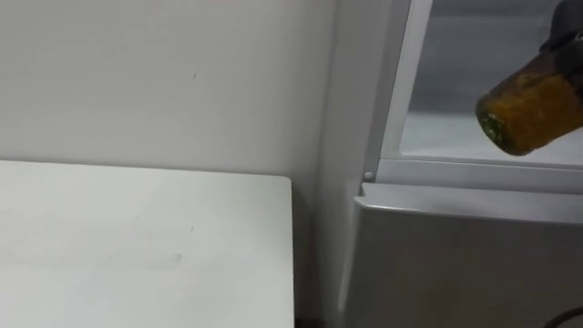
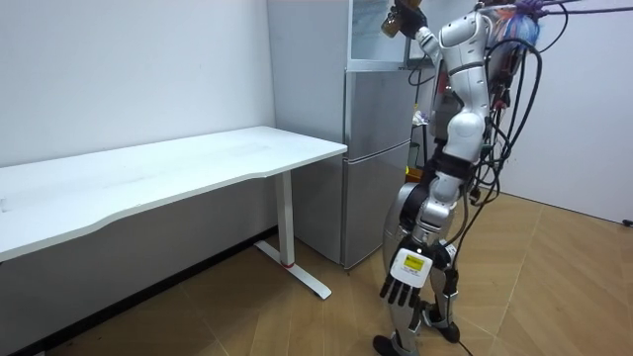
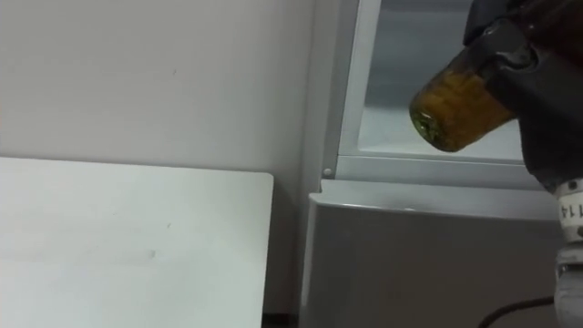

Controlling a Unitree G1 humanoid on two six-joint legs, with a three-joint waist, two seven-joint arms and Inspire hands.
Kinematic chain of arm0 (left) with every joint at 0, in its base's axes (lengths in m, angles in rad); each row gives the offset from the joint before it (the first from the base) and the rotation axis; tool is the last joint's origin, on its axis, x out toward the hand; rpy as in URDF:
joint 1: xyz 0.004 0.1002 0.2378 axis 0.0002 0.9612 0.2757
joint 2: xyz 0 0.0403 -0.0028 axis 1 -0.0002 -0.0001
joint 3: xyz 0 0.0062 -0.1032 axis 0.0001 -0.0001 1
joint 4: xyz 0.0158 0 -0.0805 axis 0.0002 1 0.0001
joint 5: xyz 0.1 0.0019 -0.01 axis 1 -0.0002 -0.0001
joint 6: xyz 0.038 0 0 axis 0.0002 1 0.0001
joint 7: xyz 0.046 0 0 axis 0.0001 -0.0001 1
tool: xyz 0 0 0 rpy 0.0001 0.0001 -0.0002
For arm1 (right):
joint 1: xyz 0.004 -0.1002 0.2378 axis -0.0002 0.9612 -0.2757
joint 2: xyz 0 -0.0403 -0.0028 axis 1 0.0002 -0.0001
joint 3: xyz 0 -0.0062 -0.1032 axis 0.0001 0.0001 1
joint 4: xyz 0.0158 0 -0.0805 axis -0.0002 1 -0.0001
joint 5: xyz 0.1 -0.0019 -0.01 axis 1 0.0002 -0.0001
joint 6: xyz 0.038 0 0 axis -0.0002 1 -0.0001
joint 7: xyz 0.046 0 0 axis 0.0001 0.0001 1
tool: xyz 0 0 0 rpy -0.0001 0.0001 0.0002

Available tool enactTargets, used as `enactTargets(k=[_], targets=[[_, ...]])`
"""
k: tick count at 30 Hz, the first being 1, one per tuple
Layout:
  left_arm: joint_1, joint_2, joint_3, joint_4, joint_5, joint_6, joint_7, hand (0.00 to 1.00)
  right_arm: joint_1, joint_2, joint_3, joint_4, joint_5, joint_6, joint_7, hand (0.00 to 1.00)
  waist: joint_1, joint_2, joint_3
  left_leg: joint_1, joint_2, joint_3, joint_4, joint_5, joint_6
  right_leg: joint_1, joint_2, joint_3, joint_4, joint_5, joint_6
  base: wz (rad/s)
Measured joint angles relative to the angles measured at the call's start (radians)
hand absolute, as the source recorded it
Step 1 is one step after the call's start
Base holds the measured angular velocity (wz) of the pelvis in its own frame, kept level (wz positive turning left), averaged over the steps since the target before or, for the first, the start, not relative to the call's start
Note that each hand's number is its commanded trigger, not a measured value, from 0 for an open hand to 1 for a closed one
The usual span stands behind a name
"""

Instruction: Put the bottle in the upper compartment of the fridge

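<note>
An amber bottle (image 3: 458, 109) with yellow-orange contents hangs tilted, its round end facing me, in front of the open upper fridge compartment (image 3: 428, 55). My right hand (image 3: 536, 87) is shut on it from the right, dark fingers wrapped round its body. In the left eye view the bottle (image 1: 530, 111) sits just above the compartment's lower sill (image 1: 474, 171). The room view shows me standing at the fridge (image 2: 376, 158) with my right arm raised high and the bottle (image 2: 391, 26) at the top compartment. My left hand (image 2: 400, 288) hangs low by my leg, fingers straight.
The grey lower fridge door (image 1: 455, 264) is closed below the sill. A white table (image 1: 137, 246) stands to the fridge's left against a pale wall, with a narrow gap between them. Wooden floor (image 2: 554, 287) lies behind me.
</note>
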Motion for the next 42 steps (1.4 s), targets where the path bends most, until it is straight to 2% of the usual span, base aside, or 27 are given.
enactTargets(k=[2, 5, 9, 14, 23, 27, 33, 35, 38, 42], targets=[[-0.003, 0.000, 0.000, -0.001, 0.002, 0.003, 0.003, 0.00, 0.000, -0.017, 0.000, 0.038, -0.006, 0.002, -0.014, 1.00, 0.003, -0.006, 0.0033, 0.000, 0.001, 0.000, 0.000, 0.000, 0.000, -0.001, 0.000, 0.000, 0.000, 0.000, 0.000, 0.00], [-0.005, 0.000, 0.000, 0.000, 0.001, 0.009, 0.013, 0.00, 0.000, -0.020, 0.000, 0.095, -0.027, 0.022, -0.033, 1.00, 0.001, -0.015, 0.0019, -0.001, 0.002, 0.001, 0.007, -0.001, -0.002, -0.002, 0.001, 0.000, 0.001, 0.000, 0.000, 0.00], [-0.009, -0.001, -0.001, 0.001, 0.001, 0.020, 0.028, 0.00, 0.000, -0.020, 0.000, 0.152, -0.048, 0.045, -0.047, 1.00, 0.002, -0.015, 0.0025, -0.002, 0.004, 0.003, 0.014, -0.004, -0.004, -0.002, 0.002, 0.000, 0.001, 0.000, 0.000, 0.00], [-0.009, -0.001, 0.000, 0.000, 0.022, 0.025, 0.035, 0.00, 0.000, -0.020, 0.000, 0.184, -0.088, 0.048, -0.066, 1.00, 0.005, -0.007, 0.0019, 0.001, 0.005, 0.003, 0.010, -0.004, -0.005, -0.003, 0.003, -0.001, 0.002, 0.000, 0.000, 0.00], [-0.010, -0.002, 0.002, -0.003, 0.028, 0.025, 0.036, 0.00, -0.002, -0.022, -0.001, 0.350, -0.120, 0.067, -0.118, 1.00, 0.008, -0.017, 0.0031, -0.004, 0.005, 0.001, 0.009, -0.004, -0.005, -0.005, 0.003, -0.009, 0.004, -0.001, 0.000, 0.00], [-0.010, -0.001, 0.002, -0.019, 0.027, 0.023, 0.032, 0.00, -0.051, -0.039, 0.000, 0.404, -0.116, 0.079, -0.126, 1.00, 0.006, -0.024, 0.0064, -0.004, 0.004, 0.001, 0.007, -0.004, -0.005, -0.007, 0.002, -0.009, 0.004, -0.001, 0.000, 0.00], [-0.015, 0.001, 0.002, -0.044, 0.027, 0.025, 0.031, 0.00, -0.110, -0.054, -0.001, 0.440, -0.116, 0.086, -0.166, 1.00, 0.007, -0.035, 0.0026, -0.008, 0.004, 0.001, 0.011, -0.004, -0.005, -0.001, 0.003, -0.013, 0.003, -0.001, 0.000, 0.01], [-0.015, 0.002, 0.002, -0.050, 0.027, 0.026, 0.032, 0.00, -0.129, -0.054, 0.000, 0.465, -0.113, 0.089, -0.176, 1.00, 0.010, -0.038, 0.0041, -0.009, 0.004, -0.001, 0.011, -0.004, -0.005, -0.001, 0.002, -0.015, 0.003, -0.001, 0.000, 0.00], [-0.015, 0.003, 0.002, -0.052, 0.027, 0.036, 0.040, 0.00, -0.189, -0.058, 0.000, 0.536, -0.113, 0.119, -0.188, 1.00, 0.009, -0.040, 0.0048, -0.012, 0.004, -0.004, 0.012, -0.005, -0.005, -0.005, 0.003, -0.016, 0.003, -0.001, 0.000, 0.00], [-0.013, 0.003, 0.002, -0.055, 0.027, 0.046, 0.050, 0.00, -0.202, -0.077, 0.000, 0.545, -0.076, 0.142, -0.193, 1.00, 0.015, -0.039, 0.0043, -0.012, 0.004, -0.006, 0.012, -0.005, -0.006, -0.003, 0.003, -0.018, 0.004, -0.001, 0.000, 0.00]])
